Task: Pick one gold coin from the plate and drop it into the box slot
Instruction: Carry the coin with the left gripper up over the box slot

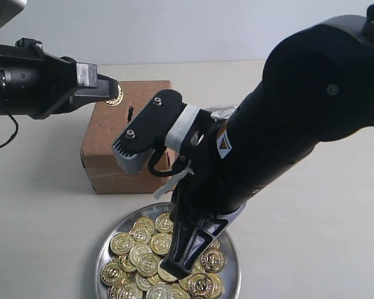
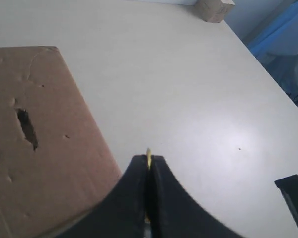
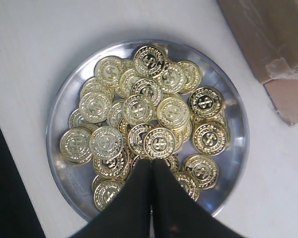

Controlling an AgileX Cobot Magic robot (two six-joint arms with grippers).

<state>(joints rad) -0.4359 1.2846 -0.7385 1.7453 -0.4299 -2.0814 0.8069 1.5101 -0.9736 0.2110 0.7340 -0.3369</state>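
My left gripper (image 1: 112, 91) is shut on one gold coin (image 1: 116, 97), held on edge above the back left part of the brown cardboard box (image 1: 106, 146). The coin's rim (image 2: 148, 153) shows between the shut fingers, beside the box top (image 2: 49, 163) and off to one side of the dark slot (image 2: 27, 128). In the exterior view the slot (image 1: 130, 113) lies a little right of the coin. My right gripper (image 1: 178, 266) is shut, tips down over the heap of gold coins (image 3: 139, 109) in the silver plate (image 3: 57, 111). Nothing shows between its fingers.
The plate (image 1: 100, 255) sits at the table's front edge, just in front of the box. The right arm (image 1: 280, 124) reaches across the box's right side. A small wooden block (image 2: 212, 9) stands at the far table edge.
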